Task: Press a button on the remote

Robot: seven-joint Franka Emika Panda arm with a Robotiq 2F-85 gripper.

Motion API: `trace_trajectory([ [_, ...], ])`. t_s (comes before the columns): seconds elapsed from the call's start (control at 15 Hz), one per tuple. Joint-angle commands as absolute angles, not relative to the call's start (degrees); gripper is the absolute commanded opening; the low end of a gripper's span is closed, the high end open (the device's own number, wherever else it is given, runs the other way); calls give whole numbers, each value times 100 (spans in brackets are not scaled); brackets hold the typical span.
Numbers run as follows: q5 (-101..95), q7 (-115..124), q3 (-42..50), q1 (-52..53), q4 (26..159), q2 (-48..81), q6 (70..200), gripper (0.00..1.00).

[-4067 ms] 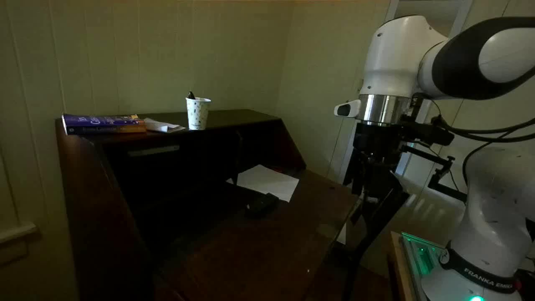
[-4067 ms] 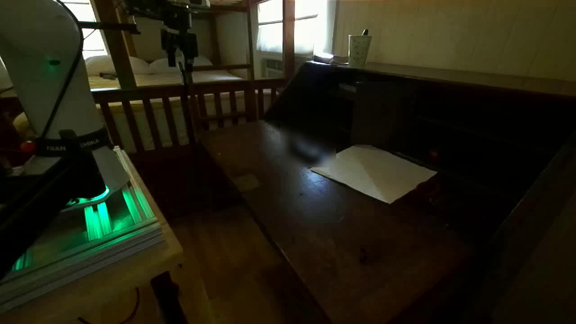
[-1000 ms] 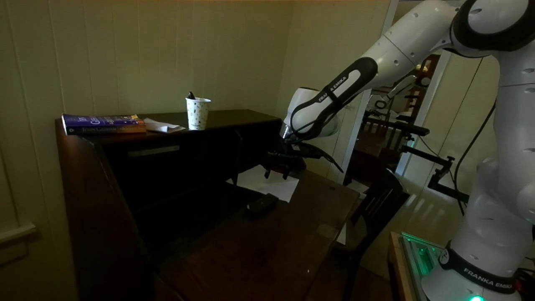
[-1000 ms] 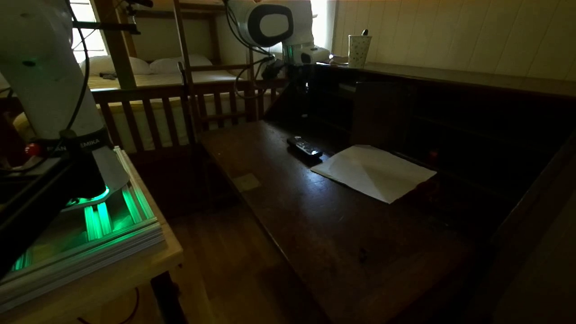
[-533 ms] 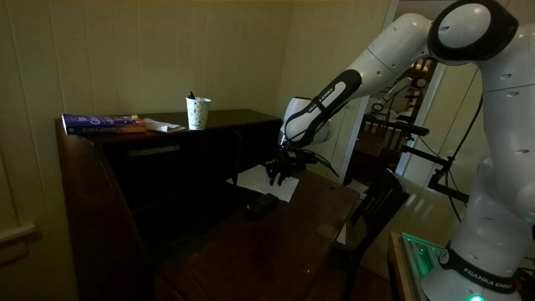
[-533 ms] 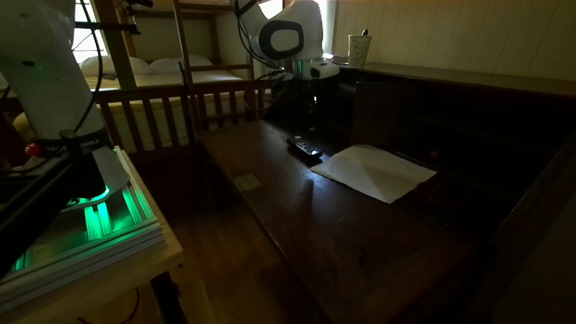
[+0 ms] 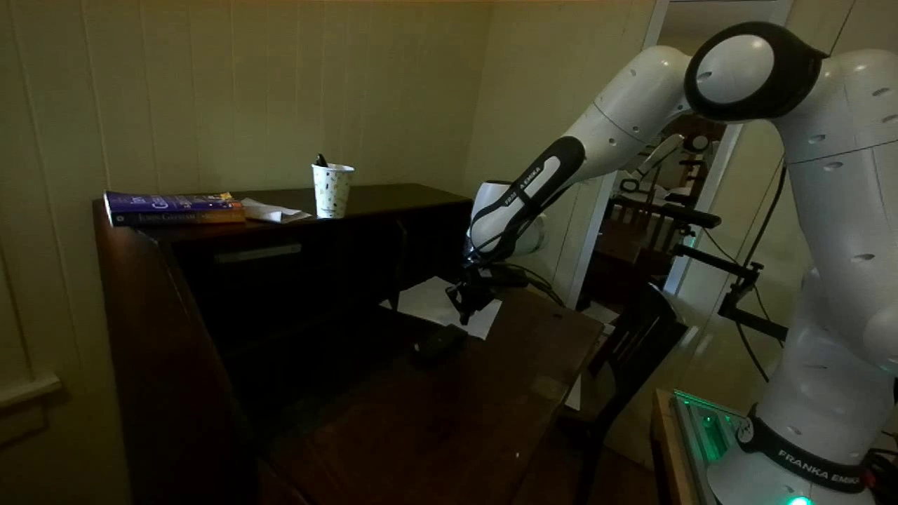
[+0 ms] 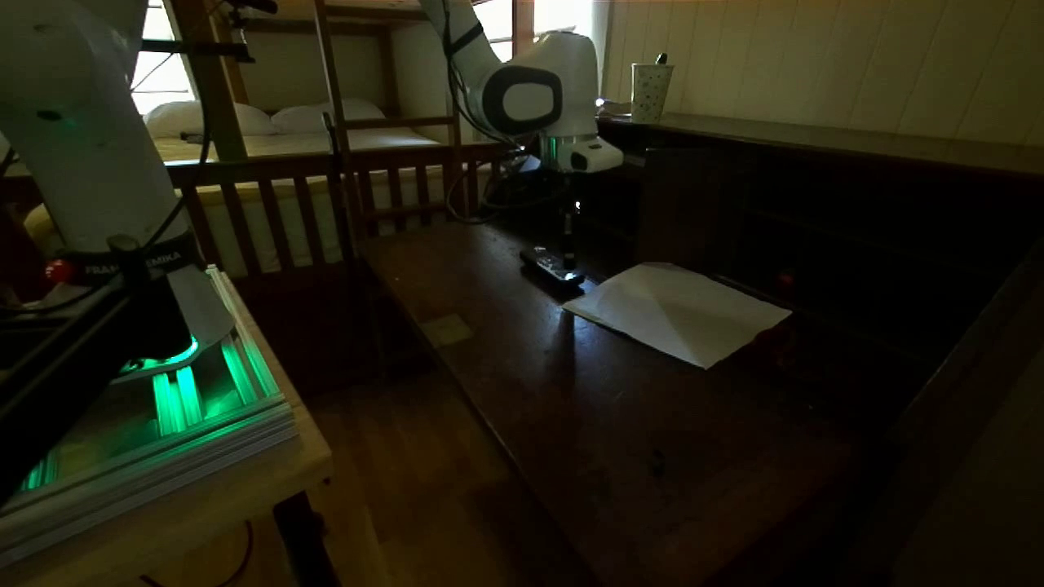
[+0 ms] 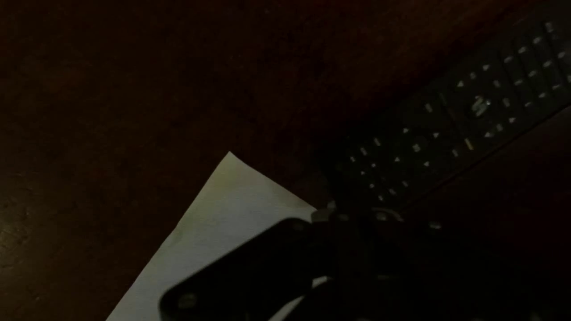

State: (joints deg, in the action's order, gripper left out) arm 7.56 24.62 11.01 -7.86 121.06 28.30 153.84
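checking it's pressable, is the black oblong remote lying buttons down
No, the wrist view shows the black oblong remote with its pale-marked buttons facing up.

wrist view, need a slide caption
Closed gripper near one end of a black remote and a corner of white paper on a dark desk.

Desk (image 8: 620, 440): you can pass over its front.
Hutch (image 7: 403, 196): bars you at the back.
Remote (image 9: 446, 125): low obstacle near your gripper (image 7: 464, 320).
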Motion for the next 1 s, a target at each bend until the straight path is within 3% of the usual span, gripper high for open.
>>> trace_trajectory([
  [0.0,1015,2370,1069,-851,11790,3075,15137,0],
  [0.93,1136,2448,1075,-830,11800,2950,14628,0],
])
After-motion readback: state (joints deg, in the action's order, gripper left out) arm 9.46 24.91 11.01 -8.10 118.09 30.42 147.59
